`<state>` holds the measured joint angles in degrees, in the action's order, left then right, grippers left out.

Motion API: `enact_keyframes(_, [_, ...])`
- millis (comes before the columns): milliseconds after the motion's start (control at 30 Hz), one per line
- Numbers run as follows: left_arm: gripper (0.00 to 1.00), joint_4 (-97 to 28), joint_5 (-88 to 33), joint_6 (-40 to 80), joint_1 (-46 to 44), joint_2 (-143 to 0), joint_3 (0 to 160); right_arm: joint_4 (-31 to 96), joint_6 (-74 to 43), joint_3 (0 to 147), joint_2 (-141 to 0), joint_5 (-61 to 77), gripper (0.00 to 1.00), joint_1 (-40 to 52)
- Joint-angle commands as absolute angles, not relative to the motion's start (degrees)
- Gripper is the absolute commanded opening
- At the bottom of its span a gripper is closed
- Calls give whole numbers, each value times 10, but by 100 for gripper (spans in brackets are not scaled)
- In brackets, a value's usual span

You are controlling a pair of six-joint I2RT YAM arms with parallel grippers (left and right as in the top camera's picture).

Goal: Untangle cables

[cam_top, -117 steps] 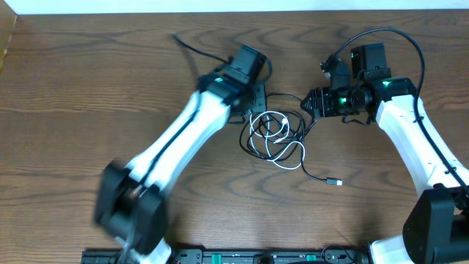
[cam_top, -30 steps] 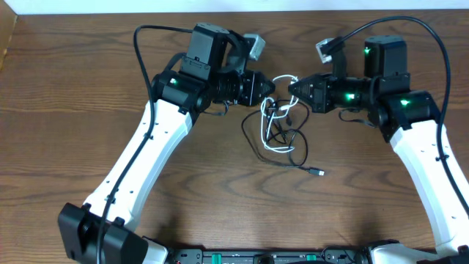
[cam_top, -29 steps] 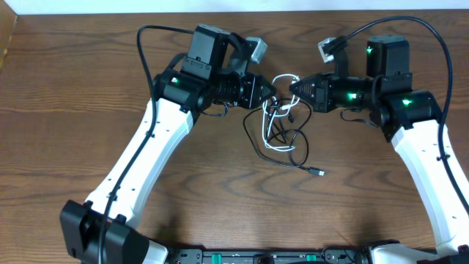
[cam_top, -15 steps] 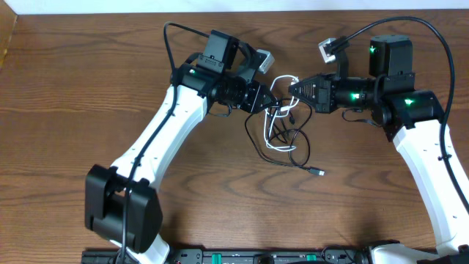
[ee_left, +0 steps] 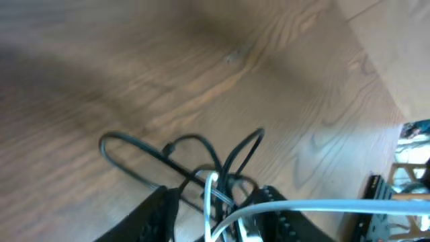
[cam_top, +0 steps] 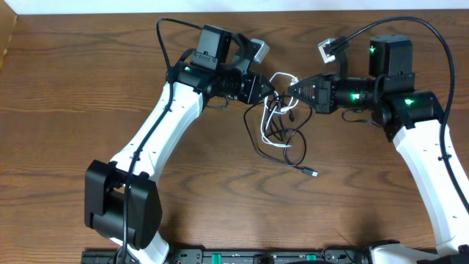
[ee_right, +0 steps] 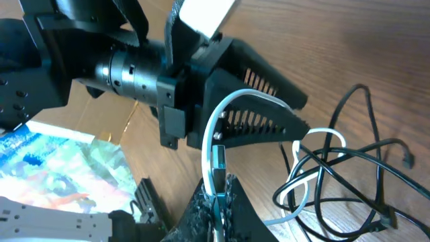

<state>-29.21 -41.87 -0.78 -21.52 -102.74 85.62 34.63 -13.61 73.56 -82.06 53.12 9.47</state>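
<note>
The black and white cables lie tangled in a loose heap (cam_top: pixel 282 132) mid-table, and the black cable's plug (cam_top: pixel 313 173) trails toward the front. A white loop (cam_top: pixel 282 76) rises from the heap between the two grippers. My right gripper (cam_top: pixel 293 89) is shut on the white cable's plug end (ee_right: pixel 216 176). Facing it a few centimetres away, my left gripper (cam_top: pixel 262 88) has its jaws apart. The white cable (ee_left: pixel 336 204) and a black strand run between its fingers (ee_left: pixel 160 214) without being pinched. Black loops (ee_left: pixel 126 137) lie on the wood beyond.
The wooden table (cam_top: pixel 88 110) stretches wide to the left and toward the front. A thick black arm cable arches over each wrist (cam_top: pixel 165 29) (cam_top: pixel 432 37). The table's far edge runs close behind both grippers.
My left gripper's jaws have widened, letting go of the cable strands, and its wrist has shifted slightly up and back. The black plug has slid a little to the left. The right gripper has closed and risen.
</note>
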Motion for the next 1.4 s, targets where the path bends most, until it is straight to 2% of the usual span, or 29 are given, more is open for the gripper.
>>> enact_keyframes(0, [48, -267, -444, 14, -213, -1025, 854, 345, -141, 742, -816, 553, 1, 90])
enact_keyframes(133, [45, -252, -444, 16, -222, -1027, 854, 345, -141, 742, -816, 561, 1, 90])
enact_keyframes(300, [34, -233, -444, 36, -239, -1027, 854, 345, -130, 742, -816, 583, 1, 90])
enact_keyframes(333, [25, -230, -444, 35, -244, -1027, 854, 345, -130, 742, -816, 583, 1, 90])
enact_keyframes(367, [9, -227, -444, 35, -248, -1027, 854, 345, -130, 742, -816, 583, 1, 90])
enact_keyframes(567, [7, -224, -444, 53, -247, -1024, 855, 349, -130, 742, -816, 568, 2, 85])
enact_keyframes(633, [7, -226, -444, 90, -241, -1014, 865, 358, -130, 742, -816, 524, 30, 78])
enact_keyframes(667, [7, -227, -444, 90, -240, -1011, 867, 362, -131, 742, -816, 508, 40, 76])
enact_keyframes(767, [7, -231, -428, 107, -236, -977, 874, 389, -131, 742, -816, 405, 58, 70])
enact_keyframes(833, [7, -237, -413, 116, -235, -949, 874, 410, -130, 742, -816, 345, 76, 70])
enact_keyframes(867, [7, -238, -413, 119, -234, -938, 874, 419, -130, 742, -817, 323, 78, 70])
enact_keyframes(1000, [7, -238, -413, 136, -234, -908, 874, 427, -120, 742, -816, 317, 80, 72])
enact_keyframes(1367, [8, -248, -431, 184, -219, -883, 874, 419, -74, 741, -871, 321, 70, 119])
